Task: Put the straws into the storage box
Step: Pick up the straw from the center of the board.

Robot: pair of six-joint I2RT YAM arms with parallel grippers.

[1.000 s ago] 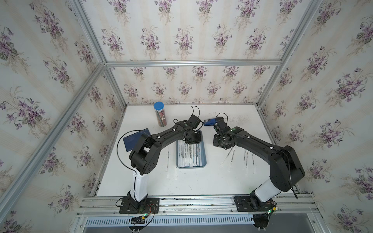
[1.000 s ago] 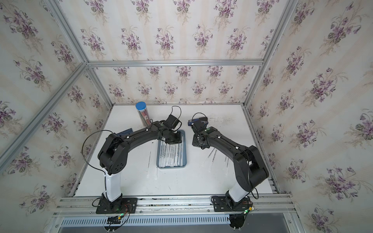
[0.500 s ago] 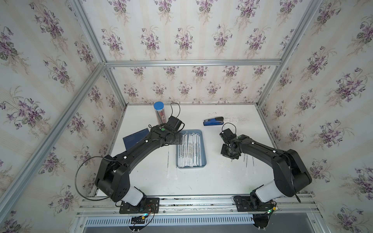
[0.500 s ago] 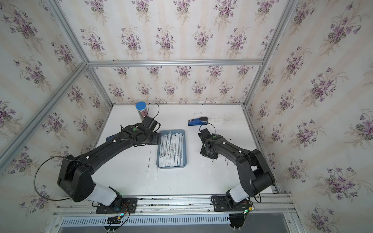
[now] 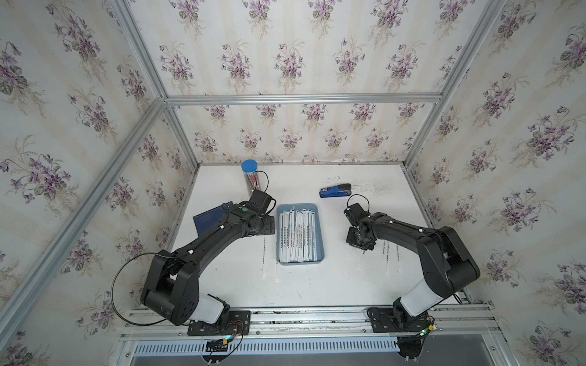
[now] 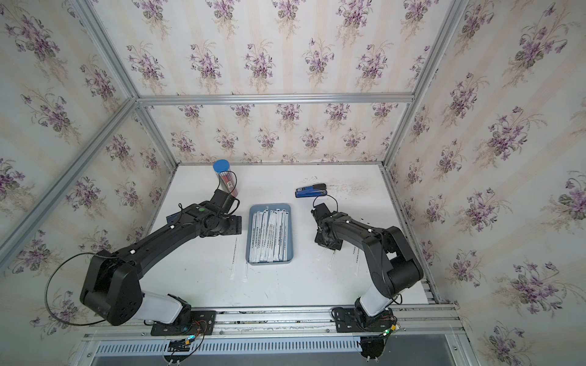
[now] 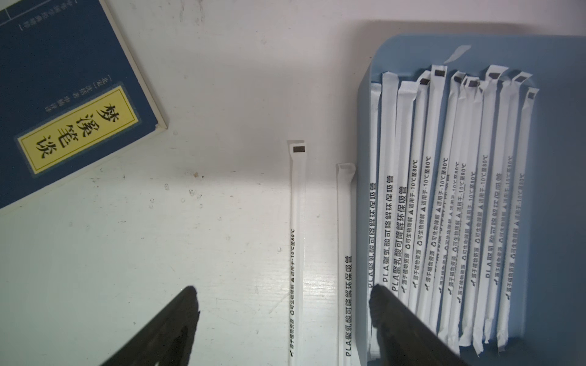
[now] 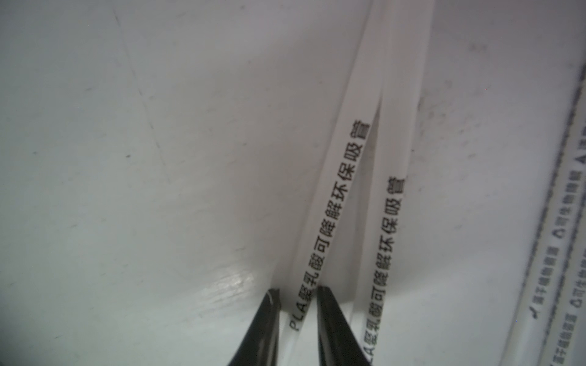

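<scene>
The grey-blue storage box [image 5: 312, 207] [image 6: 269, 206] [image 7: 555, 190] lies mid-table with several white wrapped straws [image 5: 298, 236] [image 6: 269, 236] [image 7: 459, 206] lined up inside. Two loose straws [image 5: 263, 260] [image 7: 297, 237] lie on the table just left of the box. My left gripper [image 5: 268, 226] [image 6: 236, 225] [image 7: 283, 289] hovers open above them, holding nothing. More loose straws [image 5: 385, 256] [image 6: 355, 256] lie right of the box. My right gripper [image 5: 361, 245] [image 6: 329, 244] [image 8: 298, 290] is down at the table, closing on one straw [image 8: 336, 177] near its end. A second straw [image 8: 391, 206] lies beside it.
A navy book [image 5: 211, 218] [image 7: 63, 95] lies left of my left arm. A clear tube with a blue cap [image 5: 250, 177] [image 6: 223, 177] stands at the back left. A blue stapler [image 5: 336, 191] [image 6: 310, 191] lies at the back, behind my right gripper.
My left gripper drew back from over the box to its left side and opened. My right gripper moved from near the stapler toward the front, down onto the loose straws.
</scene>
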